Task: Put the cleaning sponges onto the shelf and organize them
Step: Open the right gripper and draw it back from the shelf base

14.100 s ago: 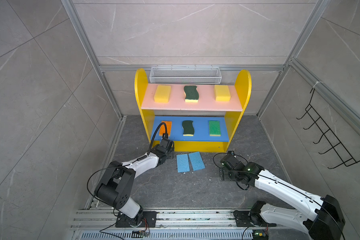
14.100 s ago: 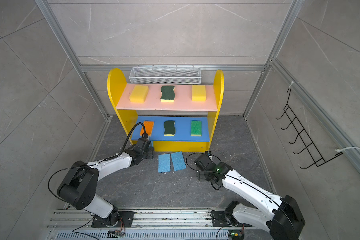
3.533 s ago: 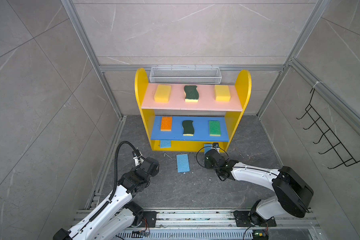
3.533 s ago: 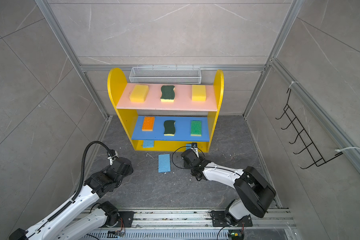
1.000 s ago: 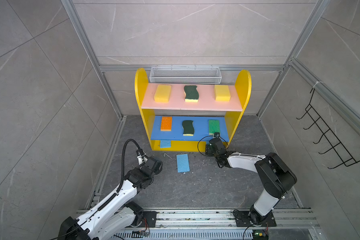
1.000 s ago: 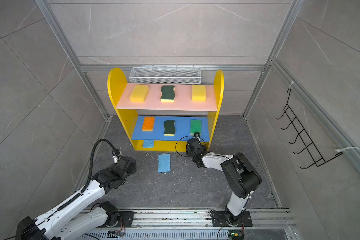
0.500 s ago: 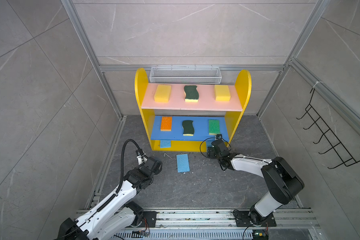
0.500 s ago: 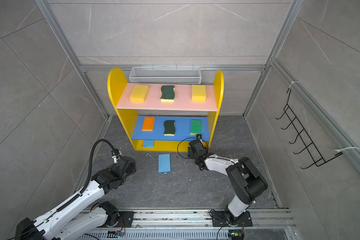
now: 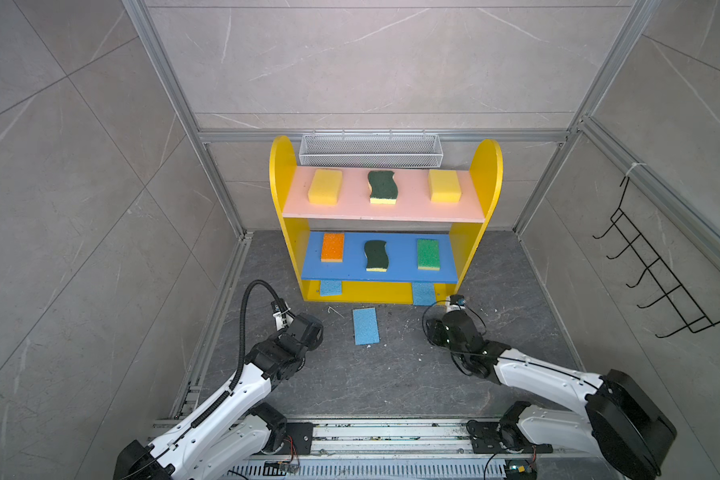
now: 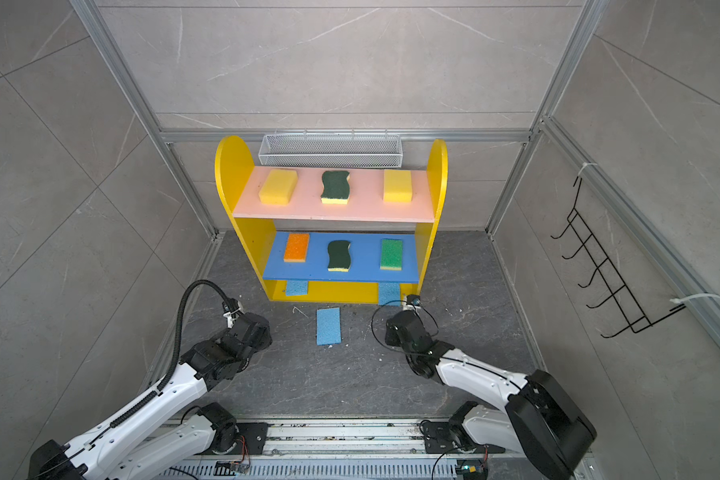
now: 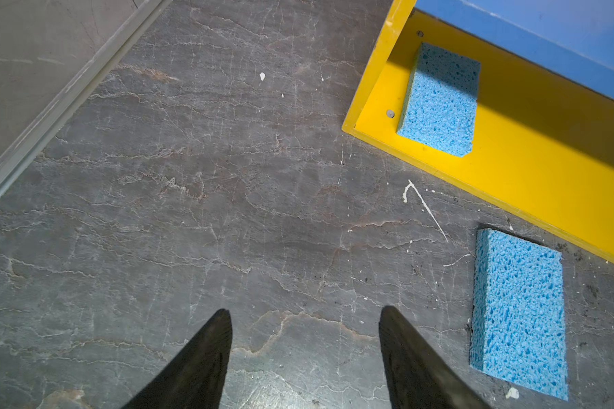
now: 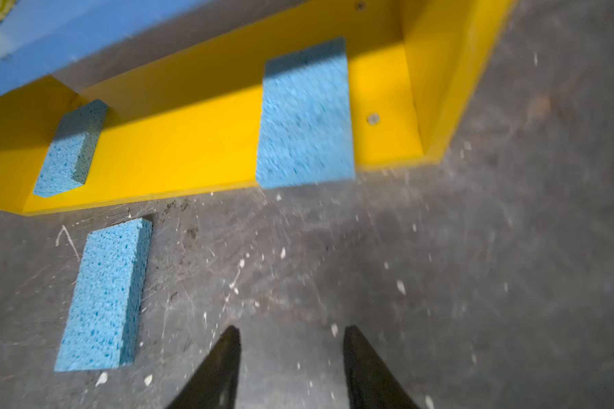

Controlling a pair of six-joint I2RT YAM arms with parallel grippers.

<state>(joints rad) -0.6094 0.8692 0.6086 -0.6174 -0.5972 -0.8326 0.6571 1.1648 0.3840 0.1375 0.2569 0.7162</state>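
The shelf [image 9: 281, 174] holds two yellow blocks [image 9: 325, 186] [image 9: 444, 185] and a dark-green scourer [image 9: 382, 187] on its pink board. On the blue board lie an orange-topped sponge [image 9: 332, 247], a second scourer [image 9: 376, 255] and a bright-green-topped sponge [image 9: 428, 254]. Two light-blue sponges [image 9: 330, 287] [image 9: 423, 293] rest on the yellow bottom board. A third light-blue sponge [image 9: 366, 326] lies on the floor in front. My left gripper [image 11: 305, 310] hovers open to its left, and my right gripper [image 12: 291, 327] is open and empty to its right.
A white wire mesh basket [image 9: 370, 150] hangs behind the shelf top. A black hook rack [image 9: 657, 274] is on the right wall. Metal frame rails [image 9: 221, 291] edge the dark stone floor. A rail with both arm bases [image 9: 391, 436] runs along the front.
My right gripper has drawn back from the shelf's bottom board, leaving a light-blue sponge there, and its jaws have narrowed. The left arm has moved up and away from the shelf.
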